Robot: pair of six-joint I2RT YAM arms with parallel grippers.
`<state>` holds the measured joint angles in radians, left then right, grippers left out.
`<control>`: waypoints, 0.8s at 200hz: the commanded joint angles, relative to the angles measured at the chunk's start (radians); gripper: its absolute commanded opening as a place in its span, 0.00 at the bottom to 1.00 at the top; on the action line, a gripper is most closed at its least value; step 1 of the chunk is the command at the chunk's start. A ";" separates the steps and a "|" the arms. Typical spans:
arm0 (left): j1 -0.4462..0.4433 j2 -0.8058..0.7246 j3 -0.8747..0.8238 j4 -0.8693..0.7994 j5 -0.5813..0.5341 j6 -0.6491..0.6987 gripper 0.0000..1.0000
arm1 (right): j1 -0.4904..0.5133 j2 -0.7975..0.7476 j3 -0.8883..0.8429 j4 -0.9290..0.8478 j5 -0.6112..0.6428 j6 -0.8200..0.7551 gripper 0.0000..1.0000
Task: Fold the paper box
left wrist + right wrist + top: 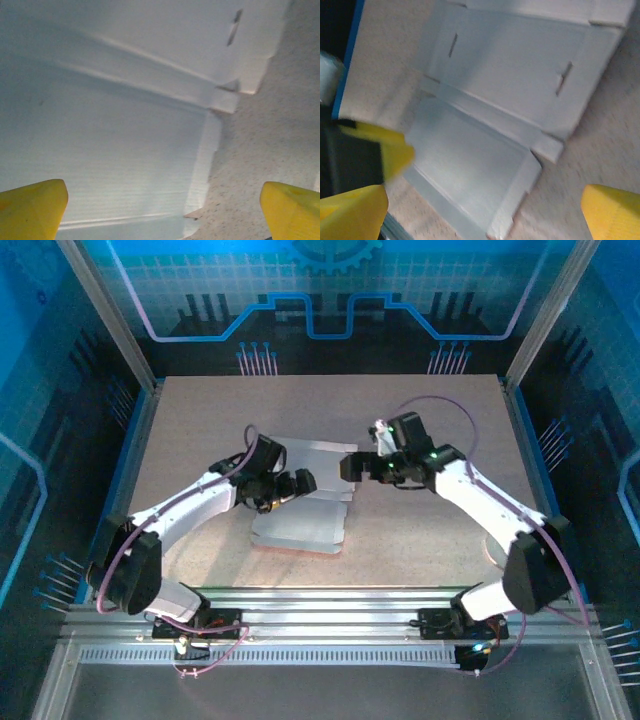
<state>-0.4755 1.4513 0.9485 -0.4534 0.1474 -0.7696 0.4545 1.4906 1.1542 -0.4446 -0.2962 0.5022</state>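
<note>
I am hovering left gripper [162, 190] over the box [300, 530] and right gripper [485, 192] at its 2 o'clock edge, both released; light, bendy card, likely best pinched at flap edges.

I read a flat paper box [300, 525], pale whitish with faint fine ribbing, a few dark slits and a thin pink rim at its near edge. The beige speckled desk [200, 420] has a blue border [135, 455]. Black left hand [297, 483] and right hand [352, 466], yellow fingertips [30, 207]. White arms [190, 502], purple cables [440, 400]. Blue back wall [320, 290] with grid and circuit-line pattern.
</note>
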 commanded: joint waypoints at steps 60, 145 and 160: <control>0.005 -0.121 -0.287 0.294 0.038 -0.212 0.99 | 0.010 0.485 0.416 -0.012 -0.032 -0.024 1.00; 0.007 -0.105 -0.367 0.396 0.021 -0.260 0.99 | -0.032 0.573 0.354 -0.017 0.074 -0.005 1.00; 0.006 -0.084 -0.369 0.410 0.021 -0.261 0.99 | -0.036 0.567 0.326 -0.014 0.087 -0.017 1.00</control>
<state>-0.4740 1.3346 0.5968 -0.0952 0.1699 -1.0061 0.4358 2.0621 1.5261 -0.4469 -0.2398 0.4927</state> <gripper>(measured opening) 0.994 0.999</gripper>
